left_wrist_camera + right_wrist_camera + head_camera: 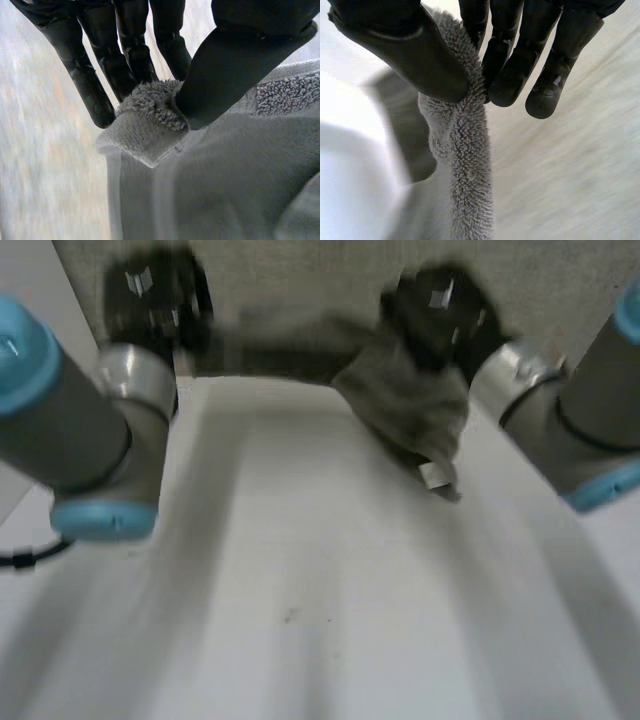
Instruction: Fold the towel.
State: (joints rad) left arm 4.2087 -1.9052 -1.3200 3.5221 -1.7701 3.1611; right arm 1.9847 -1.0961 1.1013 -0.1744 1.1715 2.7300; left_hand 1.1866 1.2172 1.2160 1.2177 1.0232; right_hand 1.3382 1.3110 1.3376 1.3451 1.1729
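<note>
Position of the towel (pixel 405 405): the grey towel is at the far edge of the white table (pixel 320 620), held between the two hands. In the head view a narrow span of cloth runs from the left hand (pixel 155 300), near the far-left corner, across to the right hand (pixel 440 305), near the middle of the far edge. Below the right hand the cloth hangs in a loose bunch, with a small white label (pixel 437 477) at its lowest point.

Left hand: the left wrist view shows the thumb (pixel 240 70) pressed against the fingers (pixel 125 55) with a hemmed corner of the towel pinched between them. The corner tip sticks out past the pinch. The rest of the cloth spreads away below the palm.

Right hand: the right wrist view shows the thumb (pixel 405 55) and fingertips (pixel 510 80) closed on a gathered edge of the towel. From this pinch the cloth hangs down as a thick, twisted strand of looped pile.

Both grey arms with light-blue caps reach in from the near corners of the table.
</note>
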